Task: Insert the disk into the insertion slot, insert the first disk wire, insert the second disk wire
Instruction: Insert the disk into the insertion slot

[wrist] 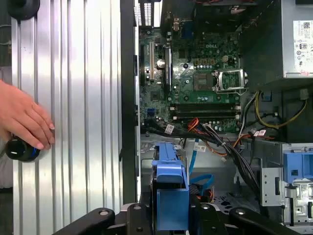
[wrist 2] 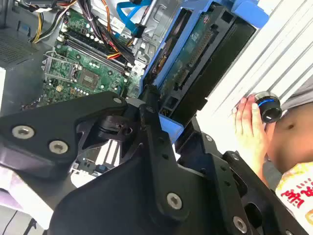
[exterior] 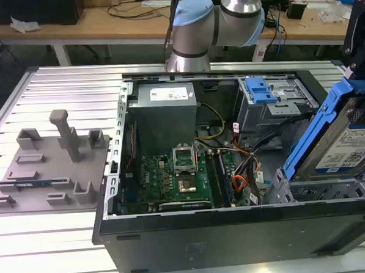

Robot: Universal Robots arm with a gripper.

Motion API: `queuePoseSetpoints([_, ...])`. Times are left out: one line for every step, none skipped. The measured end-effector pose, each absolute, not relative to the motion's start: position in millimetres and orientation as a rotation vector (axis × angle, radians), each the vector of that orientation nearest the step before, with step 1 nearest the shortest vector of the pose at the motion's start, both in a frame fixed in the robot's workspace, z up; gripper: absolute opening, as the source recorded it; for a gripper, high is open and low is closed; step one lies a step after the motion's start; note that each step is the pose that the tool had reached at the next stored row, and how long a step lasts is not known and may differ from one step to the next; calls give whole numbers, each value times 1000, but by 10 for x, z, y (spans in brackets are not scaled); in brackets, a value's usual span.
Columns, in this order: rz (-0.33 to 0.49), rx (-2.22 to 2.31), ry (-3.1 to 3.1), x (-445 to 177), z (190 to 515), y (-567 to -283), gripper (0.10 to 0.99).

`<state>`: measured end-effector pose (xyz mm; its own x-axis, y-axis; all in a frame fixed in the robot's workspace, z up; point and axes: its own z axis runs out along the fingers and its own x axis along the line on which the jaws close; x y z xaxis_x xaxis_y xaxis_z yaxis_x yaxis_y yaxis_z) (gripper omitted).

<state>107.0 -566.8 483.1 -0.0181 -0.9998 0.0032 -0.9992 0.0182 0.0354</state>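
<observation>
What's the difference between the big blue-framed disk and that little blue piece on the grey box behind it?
Size: the disk with its frame is much larger than the blue latch.
Pose: the disk is tilted steeply, one end raised; the blue latch lies flat on top of the grey bay.
Make-up: the disk carries a white-and-blue label inside its frame; the blue latch is plain plastic.
Both share bright blue plastic.

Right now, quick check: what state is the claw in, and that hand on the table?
Claw: closed on the disk, which is held tilted.
Person's hand: fingers resting on a small black knob on the ribbed table.
</observation>
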Motion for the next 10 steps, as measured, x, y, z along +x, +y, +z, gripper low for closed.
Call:
queuePoseSetpoints([-36,2182,-2222,1070,4831,-5668,365])
queuePoseSetpoints([-35,2182,-2222,1070,4831,-5668,365])
queuePoseSetpoints([-35,2182,-2222,1070,4831,-5668,365])
queuePoseSetpoints([-35,2182,-2222,1070,4831,-5668,365])
queuePoseSetpoints([-35,2182,-2222,1070,4831,-5668,365])
queuePoseSetpoints([-35,2182,-2222,1070,4831,-5668,365])
queuePoseSetpoints([-35,2182,-2222,1070,4831,-5668,365])
queuePoseSetpoints([-36,2183,-2223,1070,4831,-5668,365])
queuePoseSetpoints([-42,2186,-2226,1070,4831,-5668,365])
queuePoseSetpoints([-52,2191,-2230,1069,4832,-5668,365])
